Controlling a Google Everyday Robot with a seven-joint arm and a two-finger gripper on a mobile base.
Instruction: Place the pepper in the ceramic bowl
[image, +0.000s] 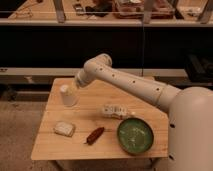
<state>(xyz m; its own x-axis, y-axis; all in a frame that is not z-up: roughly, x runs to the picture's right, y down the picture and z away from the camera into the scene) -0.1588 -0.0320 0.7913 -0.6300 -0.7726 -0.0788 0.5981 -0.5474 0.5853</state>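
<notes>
Light wooden desk (86, 118) carries everything. White robot arm (130, 85) reaches to its back-left. Round green glazed ceramic bowl (135, 135): front-right. Upturned white cup (67, 95): back-left, gripper (77, 84) just above it, open or closed cannot tell. Small dark red chili pepper (95, 135): on desk, near bowl's left, apart.

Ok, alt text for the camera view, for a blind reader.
A white robot arm reaches across a wooden table, its gripper by an upturned white cup at back left. In front lie a pale sponge, a dark red pepper and, right of it, an empty green ceramic bowl.
</notes>
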